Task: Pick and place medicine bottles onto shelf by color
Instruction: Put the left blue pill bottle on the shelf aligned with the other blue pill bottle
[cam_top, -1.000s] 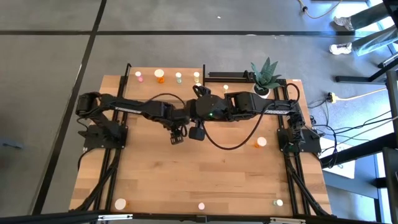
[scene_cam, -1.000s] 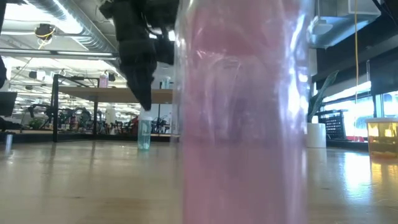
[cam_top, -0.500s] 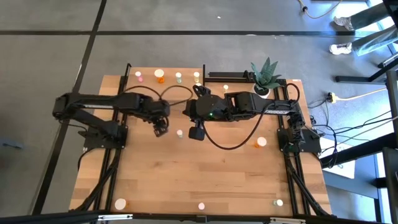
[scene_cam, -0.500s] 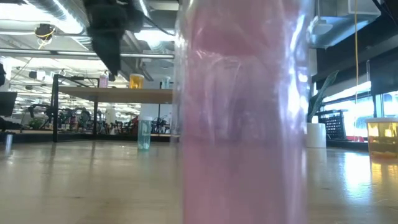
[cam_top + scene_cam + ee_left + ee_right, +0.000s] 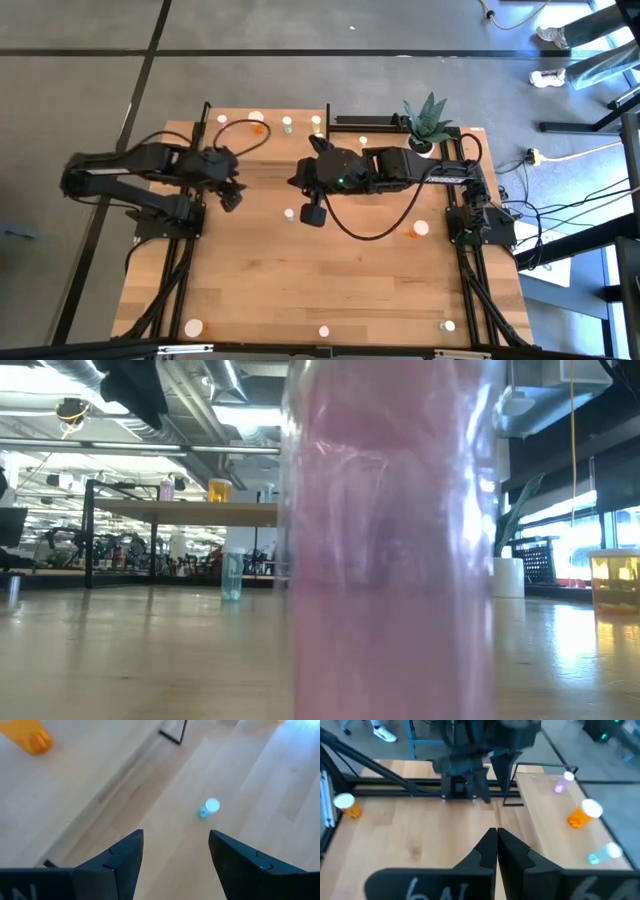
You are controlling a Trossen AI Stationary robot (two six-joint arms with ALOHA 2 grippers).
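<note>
A small green bottle (image 5: 289, 213) with a white cap stands upright on its base mid-table; it also shows in the low view (image 5: 232, 575) and the left wrist view (image 5: 209, 808). My left gripper (image 5: 228, 195) is open and empty, raised to the bottle's left (image 5: 175, 850). My right gripper (image 5: 312, 213) is shut and empty just right of the bottle (image 5: 496, 845). The shelf (image 5: 300, 112) at the far edge carries pink (image 5: 222, 122), orange (image 5: 257, 122), green (image 5: 287, 125) and yellowish (image 5: 317, 123) bottles.
Loose bottles stand on the table: an orange one (image 5: 418, 229) at the right, one (image 5: 363, 142) at the far middle, three along the near edge (image 5: 193, 327) (image 5: 323, 331) (image 5: 447, 325). The pink one fills the low view (image 5: 390, 540). A potted plant (image 5: 425, 125) stands far right.
My left gripper has gone up and toward the table's left edge, away from the green bottle where its fingers pointed down a second ago. The bottle stays upright in the same spot.
</note>
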